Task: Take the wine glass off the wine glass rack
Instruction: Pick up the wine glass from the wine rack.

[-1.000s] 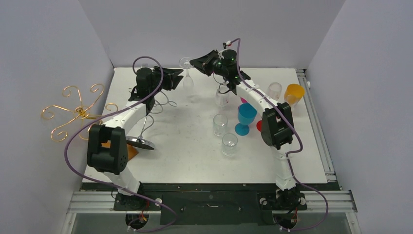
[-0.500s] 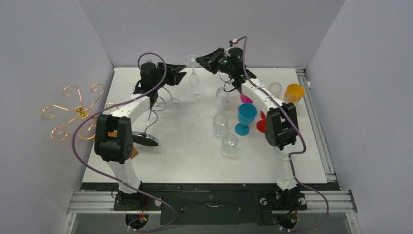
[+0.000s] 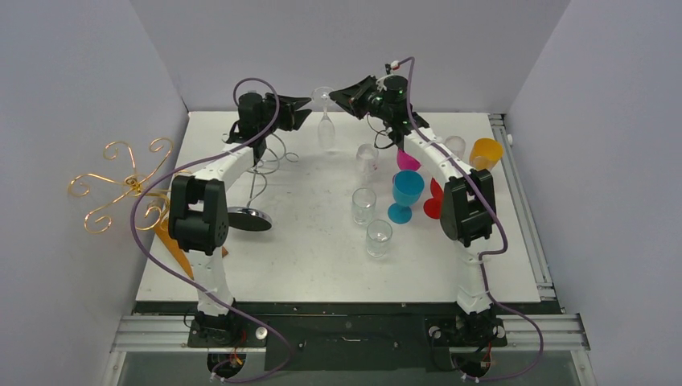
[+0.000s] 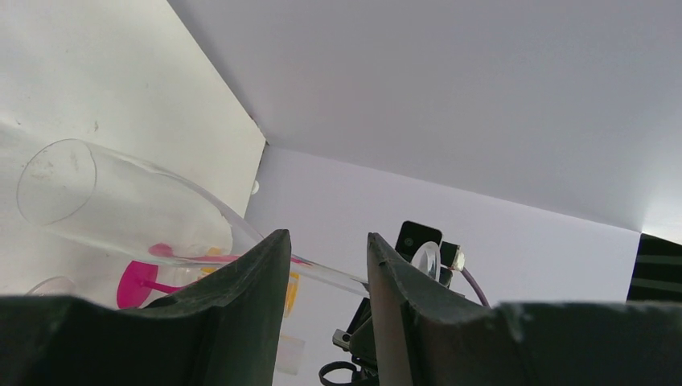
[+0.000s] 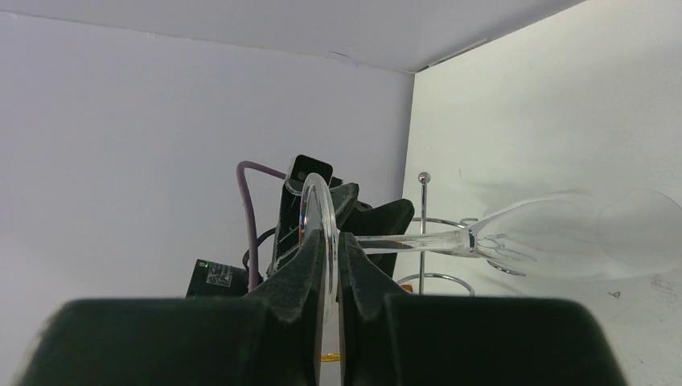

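Right wrist: R claw tight on wine glass foot (L claw agape).

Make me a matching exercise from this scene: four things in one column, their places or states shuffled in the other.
Things
1. wine glass
2. left end effector
3. blue goblet
4. orange cup

Places or states
a. at the table's far right corner
b. open, fingers apart
c. in the air, its foot pinched by the right end effector
d. upright beside the clear tumblers

Pairs: 1-c, 2-b, 3-d, 4-a
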You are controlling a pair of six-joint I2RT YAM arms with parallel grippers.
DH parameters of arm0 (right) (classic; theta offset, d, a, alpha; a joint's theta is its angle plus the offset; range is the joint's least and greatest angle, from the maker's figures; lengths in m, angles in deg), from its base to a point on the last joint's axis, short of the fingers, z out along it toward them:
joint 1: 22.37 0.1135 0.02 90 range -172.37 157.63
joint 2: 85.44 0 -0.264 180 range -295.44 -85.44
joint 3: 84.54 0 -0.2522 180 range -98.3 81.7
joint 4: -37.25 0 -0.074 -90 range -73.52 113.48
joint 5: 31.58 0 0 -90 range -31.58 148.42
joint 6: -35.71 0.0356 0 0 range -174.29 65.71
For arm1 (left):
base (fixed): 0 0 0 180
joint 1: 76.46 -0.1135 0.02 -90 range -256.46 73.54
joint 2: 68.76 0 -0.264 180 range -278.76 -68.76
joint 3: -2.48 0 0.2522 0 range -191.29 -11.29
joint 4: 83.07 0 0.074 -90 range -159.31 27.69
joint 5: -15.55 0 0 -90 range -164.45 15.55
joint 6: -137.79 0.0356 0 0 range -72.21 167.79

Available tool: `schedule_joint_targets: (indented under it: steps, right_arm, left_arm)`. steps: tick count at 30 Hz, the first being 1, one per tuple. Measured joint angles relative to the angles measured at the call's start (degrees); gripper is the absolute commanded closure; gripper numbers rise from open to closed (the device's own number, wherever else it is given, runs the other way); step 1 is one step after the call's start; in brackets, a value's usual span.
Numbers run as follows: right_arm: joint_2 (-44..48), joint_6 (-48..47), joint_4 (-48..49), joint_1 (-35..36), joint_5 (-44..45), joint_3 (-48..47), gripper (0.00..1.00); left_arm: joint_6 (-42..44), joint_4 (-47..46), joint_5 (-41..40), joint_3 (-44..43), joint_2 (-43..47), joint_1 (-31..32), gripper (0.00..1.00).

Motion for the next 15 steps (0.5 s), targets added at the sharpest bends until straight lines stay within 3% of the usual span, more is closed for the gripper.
schedule_joint_targets:
  steps: [11, 15]
  right_arm:
    - [0.0, -0.37, -0.02, -1.09, -0.42, 0.0, 1.0]
    - [0.0, -0.61, 0.0, -1.53, -0.57, 0.0, 1.0]
  left_arm:
    - [0.87, 2.71, -2.29, -3.48, -2.51, 0.31, 0.56]
    - [1.79, 2.23, -2.67, -5.03, -5.33, 0.61, 0.49]
